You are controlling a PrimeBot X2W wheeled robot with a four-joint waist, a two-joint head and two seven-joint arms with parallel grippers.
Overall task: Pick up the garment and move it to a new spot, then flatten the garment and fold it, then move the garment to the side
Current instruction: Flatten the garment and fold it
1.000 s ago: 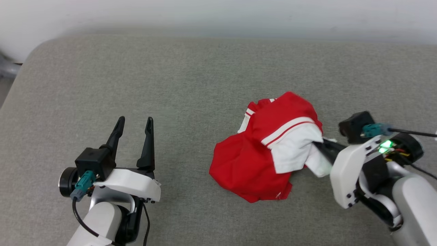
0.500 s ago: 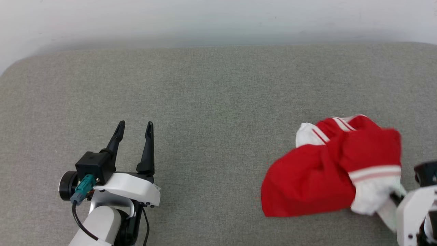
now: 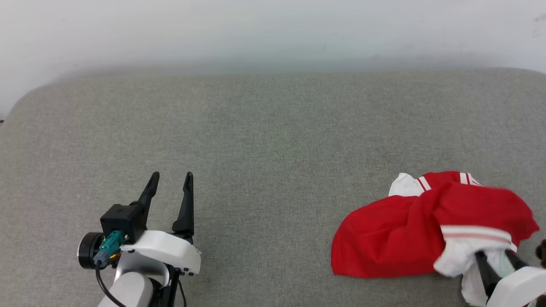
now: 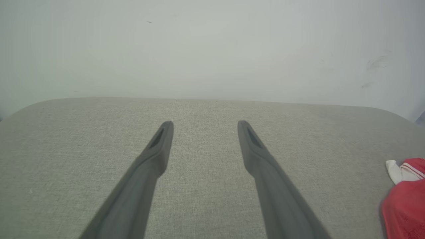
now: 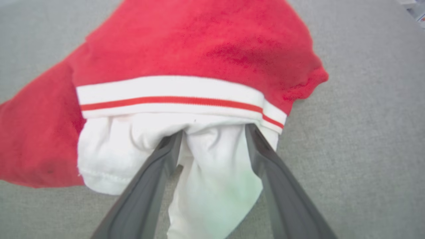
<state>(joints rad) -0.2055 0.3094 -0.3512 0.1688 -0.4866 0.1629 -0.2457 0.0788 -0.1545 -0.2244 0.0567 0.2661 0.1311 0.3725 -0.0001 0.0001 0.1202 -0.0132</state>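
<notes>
The garment [image 3: 396, 238], a red jersey with white sleeves and red-white striped trim, lies crumpled on the grey padded surface [image 3: 264, 140] at the lower right of the head view. My right gripper [image 3: 497, 260] is at its near right edge, open. In the right wrist view the right gripper [image 5: 214, 131] has its fingers spread wide, with the white sleeve [image 5: 215, 172] draped loosely between them and the fingertips tucked under the striped trim of the garment [image 5: 199, 49]. My left gripper [image 3: 171, 177] stands open and empty far to the left. The left wrist view shows the left gripper [image 4: 205, 123] open and the garment [image 4: 403, 202] at its right edge.
A pale wall [image 3: 273, 30] runs behind the padded surface. The surface's rounded far left corner [image 3: 25, 98] shows in the head view. Bare grey fabric [image 3: 273, 204] stretches between my two grippers.
My right gripper has dragged the garment to the right across the surface, away from the left gripper, and its jaws have gone from shut on the white sleeve to open. The head view has shifted too.
</notes>
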